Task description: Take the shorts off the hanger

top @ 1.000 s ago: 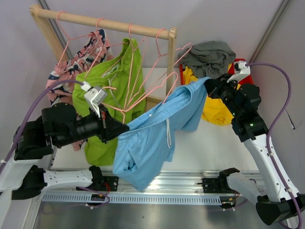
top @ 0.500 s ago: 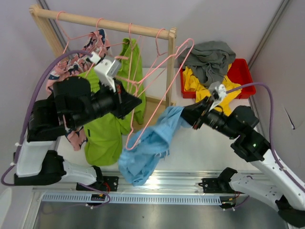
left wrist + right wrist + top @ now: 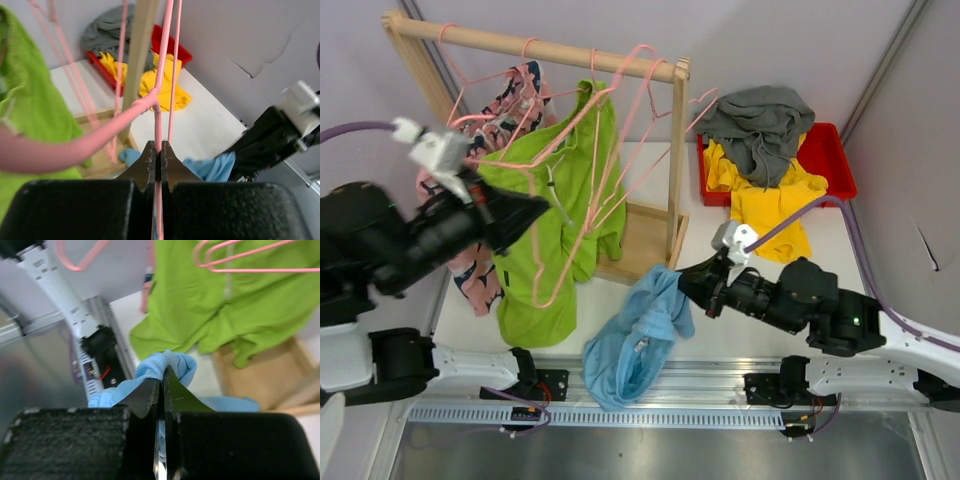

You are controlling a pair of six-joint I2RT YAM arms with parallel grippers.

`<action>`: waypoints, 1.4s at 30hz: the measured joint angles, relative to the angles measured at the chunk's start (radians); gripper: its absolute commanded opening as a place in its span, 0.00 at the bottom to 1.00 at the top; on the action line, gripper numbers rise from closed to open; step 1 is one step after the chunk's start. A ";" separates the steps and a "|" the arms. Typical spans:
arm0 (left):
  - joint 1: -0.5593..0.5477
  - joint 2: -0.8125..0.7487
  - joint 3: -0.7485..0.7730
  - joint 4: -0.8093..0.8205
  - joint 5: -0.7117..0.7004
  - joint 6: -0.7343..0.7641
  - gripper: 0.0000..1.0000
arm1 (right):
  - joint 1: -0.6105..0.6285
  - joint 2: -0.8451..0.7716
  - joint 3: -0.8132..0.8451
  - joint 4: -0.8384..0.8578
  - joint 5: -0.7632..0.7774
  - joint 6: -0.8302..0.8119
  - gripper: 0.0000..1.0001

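L tool (image 3: 156,151) pinching pink hanger (image 3: 158,117); R tool (image 3: 161,379) pinching blue shorts (image 3: 176,365).

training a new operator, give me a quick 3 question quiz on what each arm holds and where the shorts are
1. True or false: the right gripper is shut on the light blue shorts.
2. In a few words: what does the left gripper pinch?
3. Fill in: the grey shorts lie on top of the ___ bin.

Key: 1 true; 2 the pink hanger; 3 red.
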 measured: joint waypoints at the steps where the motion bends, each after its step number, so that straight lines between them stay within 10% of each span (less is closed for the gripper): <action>1: 0.000 -0.045 -0.021 -0.010 -0.018 -0.005 0.00 | -0.001 -0.016 0.000 -0.003 0.030 -0.006 0.00; 9: 0.000 -0.245 -0.103 -0.079 -0.145 -0.041 0.00 | -0.018 -0.108 0.000 -0.004 0.159 -0.026 0.00; 24: 0.000 -0.079 -0.388 -0.015 -0.201 -0.029 0.00 | -0.018 -0.167 0.000 -0.066 0.214 -0.028 0.00; 42: 0.317 0.422 0.112 0.124 -0.066 0.146 0.00 | -0.018 -0.206 -0.006 -0.072 0.221 -0.028 0.00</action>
